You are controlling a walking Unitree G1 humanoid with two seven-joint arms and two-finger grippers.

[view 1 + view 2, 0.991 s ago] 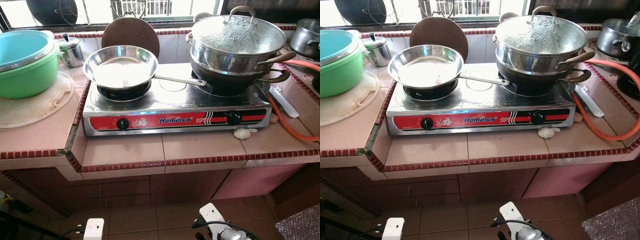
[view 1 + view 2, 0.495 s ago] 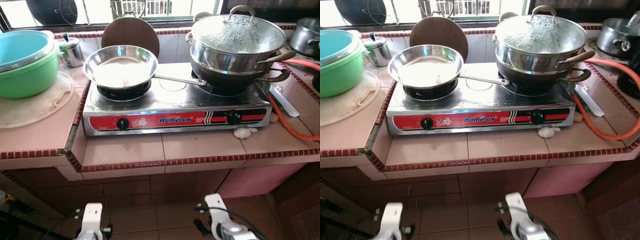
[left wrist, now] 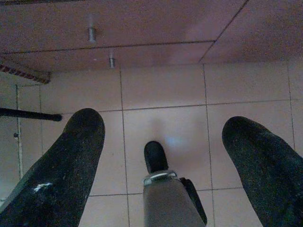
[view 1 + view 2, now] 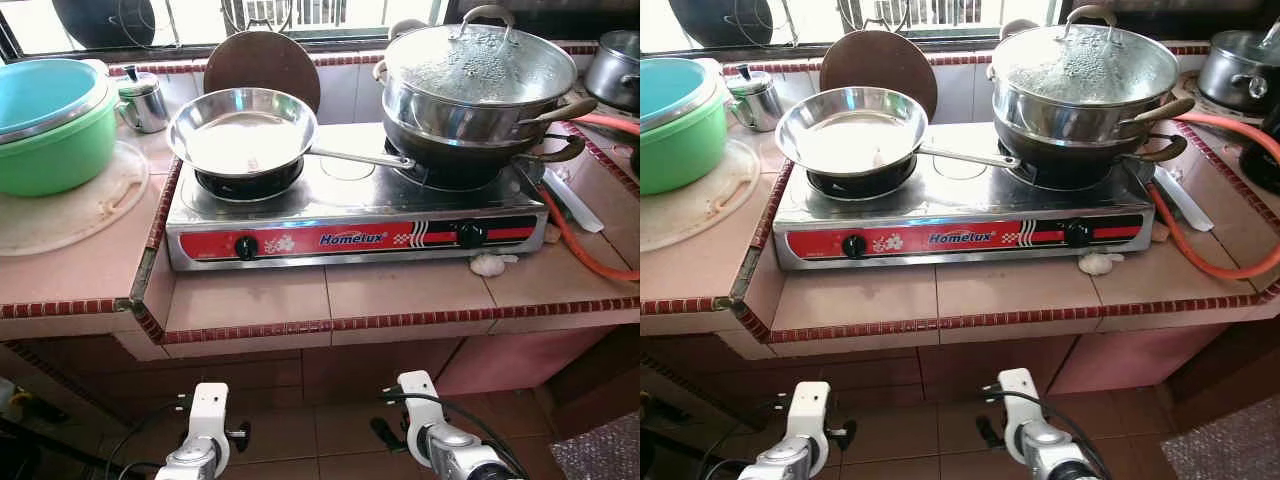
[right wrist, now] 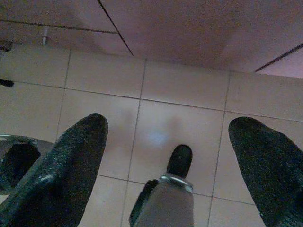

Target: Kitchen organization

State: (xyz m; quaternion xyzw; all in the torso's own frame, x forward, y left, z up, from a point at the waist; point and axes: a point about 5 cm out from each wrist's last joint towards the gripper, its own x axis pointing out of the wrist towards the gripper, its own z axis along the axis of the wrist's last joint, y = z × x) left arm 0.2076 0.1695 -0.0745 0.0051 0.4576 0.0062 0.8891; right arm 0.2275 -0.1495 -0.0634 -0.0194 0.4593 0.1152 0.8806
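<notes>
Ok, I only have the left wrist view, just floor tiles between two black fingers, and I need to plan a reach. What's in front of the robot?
Observer: A two-burner stove on a tiled counter.
Operator: Anything on the burners?
Observer: An empty steel pan sits on the left burner, its handle pointing right.
Operator: And the right one?
Observer: A lidded pot stacked on a dark wok.
Operator: Where is the right gripper?
Observer: The right gripper is open, held low over the floor below the counter edge, like the left gripper.
</notes>
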